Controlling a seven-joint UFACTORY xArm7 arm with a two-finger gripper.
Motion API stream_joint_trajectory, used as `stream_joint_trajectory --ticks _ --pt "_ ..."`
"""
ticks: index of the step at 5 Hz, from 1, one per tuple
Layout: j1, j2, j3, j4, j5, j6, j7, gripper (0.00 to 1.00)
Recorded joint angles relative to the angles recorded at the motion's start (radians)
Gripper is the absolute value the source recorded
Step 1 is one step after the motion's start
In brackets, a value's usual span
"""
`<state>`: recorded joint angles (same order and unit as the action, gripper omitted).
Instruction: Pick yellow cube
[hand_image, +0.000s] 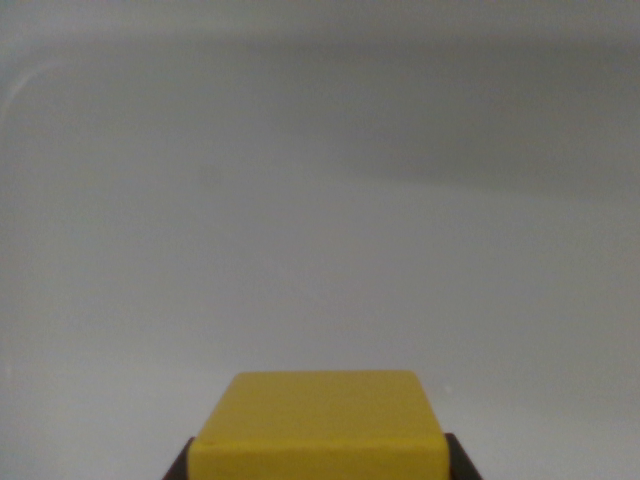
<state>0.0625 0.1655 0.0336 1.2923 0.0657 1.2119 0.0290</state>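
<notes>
The yellow cube (320, 425) fills the bottom centre of the wrist view, its top face and front edge showing. Dark fingers (180, 466) of my gripper (320, 462) press against its left and right sides at the lower edge of the picture, so the gripper is shut on the cube. Only small dark corners of the fingers show; the rest is cut off by the frame.
A plain pale grey surface (320, 250) stretches behind the cube, with a faint darker band across the top and a curved light edge (20, 85) at the upper left.
</notes>
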Motion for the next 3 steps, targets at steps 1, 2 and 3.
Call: stream_joint_trajectory --ticks 1,2,3 --pt "0.0000 0.000 0.000 0.000 0.0000 0.000 0.000 1.00" --pt "-0.0003 -0.015 0.000 0.032 -0.0008 0.047 0.003 1.00" --pt "-0.0003 -0.015 0.000 0.032 -0.0008 0.047 0.003 1.00"
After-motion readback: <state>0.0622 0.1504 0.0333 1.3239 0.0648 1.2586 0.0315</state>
